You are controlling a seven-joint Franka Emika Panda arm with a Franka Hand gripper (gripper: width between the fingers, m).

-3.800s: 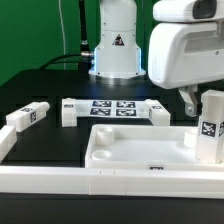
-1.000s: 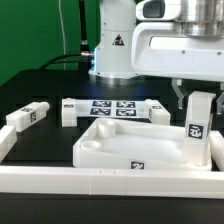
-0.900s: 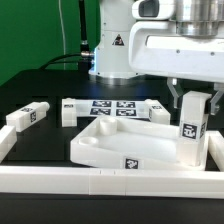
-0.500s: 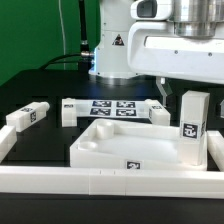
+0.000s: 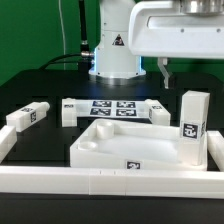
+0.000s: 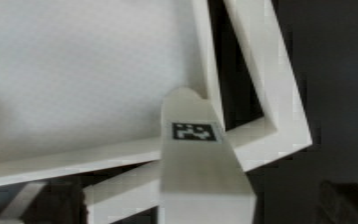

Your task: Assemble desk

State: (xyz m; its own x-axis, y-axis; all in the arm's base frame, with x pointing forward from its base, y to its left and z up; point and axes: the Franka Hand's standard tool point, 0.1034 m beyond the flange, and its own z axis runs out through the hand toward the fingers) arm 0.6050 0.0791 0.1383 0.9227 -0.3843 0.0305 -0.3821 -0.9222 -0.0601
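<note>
The white desk panel [image 5: 125, 148] lies rim up on the black surface near the front rail. One white leg [image 5: 193, 126] stands upright in the panel's corner on the exterior view's right, its tag facing the camera. My gripper [image 5: 190, 68] is open and empty, raised above that leg and apart from it; only one fingertip [image 5: 163, 70] shows. In the wrist view the leg [image 6: 201, 165] is seen from above, standing on the panel [image 6: 87, 80]. Three loose legs lie behind: one at the left [image 5: 28, 116] and two [image 5: 68, 111] [image 5: 160, 112] flanking the marker board.
The marker board [image 5: 113, 108] lies flat at the back between two legs. A long white rail [image 5: 110, 182] runs along the front edge and another rail [image 5: 8, 145] at the left. The robot base [image 5: 115, 45] stands behind.
The open gripper has moved clear of the upright leg. The leg stays standing in the panel's right corner. The panel has not moved in the last second.
</note>
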